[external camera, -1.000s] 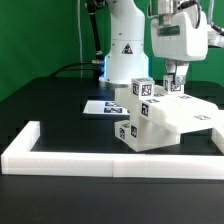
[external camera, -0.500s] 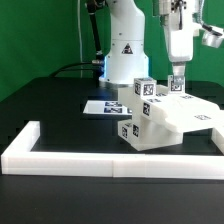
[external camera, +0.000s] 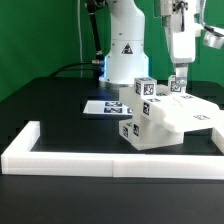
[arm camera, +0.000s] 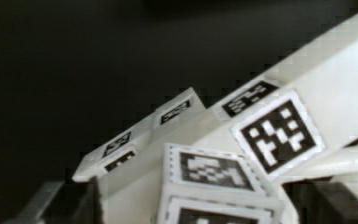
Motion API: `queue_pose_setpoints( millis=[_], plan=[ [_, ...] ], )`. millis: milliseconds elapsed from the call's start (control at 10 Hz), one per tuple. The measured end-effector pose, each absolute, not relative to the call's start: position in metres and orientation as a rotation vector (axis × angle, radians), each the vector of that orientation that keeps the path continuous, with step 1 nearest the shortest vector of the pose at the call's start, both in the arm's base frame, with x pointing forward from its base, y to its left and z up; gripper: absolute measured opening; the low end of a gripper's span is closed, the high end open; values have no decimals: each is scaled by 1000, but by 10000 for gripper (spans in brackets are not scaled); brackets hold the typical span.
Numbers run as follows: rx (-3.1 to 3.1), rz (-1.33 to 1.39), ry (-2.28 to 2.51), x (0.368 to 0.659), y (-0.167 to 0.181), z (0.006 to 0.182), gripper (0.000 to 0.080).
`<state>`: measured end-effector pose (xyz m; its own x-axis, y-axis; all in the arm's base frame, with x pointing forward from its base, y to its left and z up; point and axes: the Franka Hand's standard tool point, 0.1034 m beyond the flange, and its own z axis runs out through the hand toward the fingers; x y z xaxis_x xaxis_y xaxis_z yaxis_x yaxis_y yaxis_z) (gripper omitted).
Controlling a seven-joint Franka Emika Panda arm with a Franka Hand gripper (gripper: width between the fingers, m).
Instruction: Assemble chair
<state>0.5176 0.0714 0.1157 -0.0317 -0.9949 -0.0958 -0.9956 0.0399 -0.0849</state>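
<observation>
gripper (external camera: 180, 79): just above the chair's far edge, jaws parted around the top of the leg
chair (external camera: 170, 118): partly built, on the table (external camera: 50, 105), just inside the rail (external camera: 100, 163)
leg (external camera: 143, 89): upright on the chair
marker board (external camera: 104, 107): flat, behind the chair
</observation>
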Motion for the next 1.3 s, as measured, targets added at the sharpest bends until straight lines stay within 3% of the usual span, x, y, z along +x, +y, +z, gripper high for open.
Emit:
queue_pose_setpoints(
  millis=[100, 200, 1300],
  plan=[
    [-2227, -4, 2029, 517, 73, 116, 623],
    [-2324, -13, 1919, 517, 75, 116, 642],
    [-2996, -115, 606, 520, 66, 116, 649]
  ],
)
